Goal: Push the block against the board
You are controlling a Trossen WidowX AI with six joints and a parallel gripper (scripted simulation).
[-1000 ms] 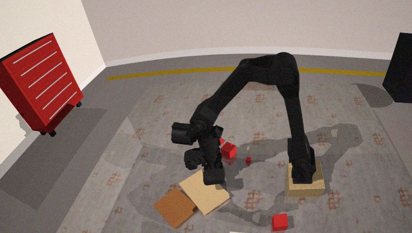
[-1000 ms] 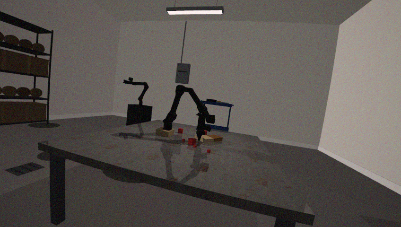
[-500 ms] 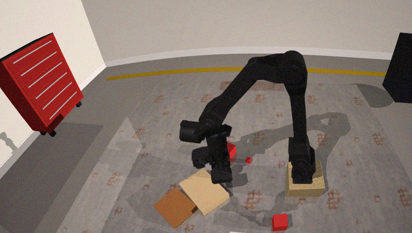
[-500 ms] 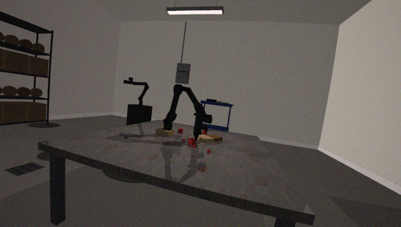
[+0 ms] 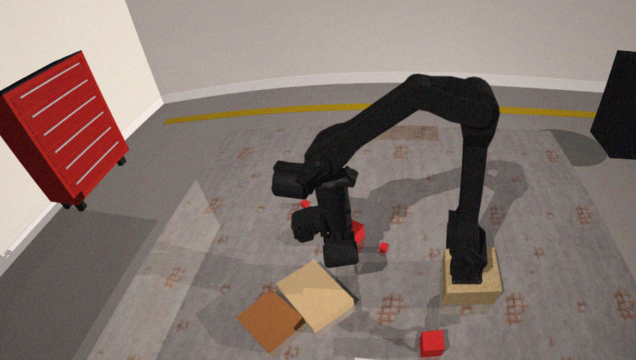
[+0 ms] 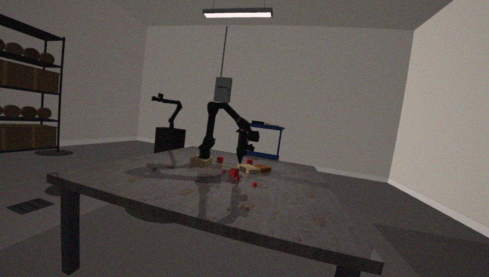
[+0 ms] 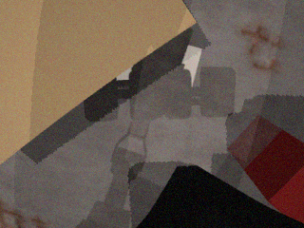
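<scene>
The tan board [image 5: 314, 296] [image 6: 249, 167] [image 7: 90, 57] lies flat on the table. The orange square block [image 5: 270, 321] [image 6: 263, 167] lies flat at its left in the top view. The block's right corner appears to meet the board's long side. A narrow wedge between their facing sides widens toward the board's left corner, so they look slightly out of parallel. My gripper [image 5: 341, 262] [image 6: 239, 162] [image 7: 186, 176] is shut and empty. It points down just off the board's side away from the block; contact with the board is not seen. Its tips are hidden in the top view.
A large red cube [image 5: 358, 234] [image 6: 233, 172] [image 7: 280, 161] stands close to my gripper. Small red cubes [image 5: 383, 247] [image 5: 305, 203] lie near it. Another red cube [image 5: 432, 343] [image 6: 219, 160] lies toward my arm's wooden base [image 5: 472, 296] [image 6: 201, 161].
</scene>
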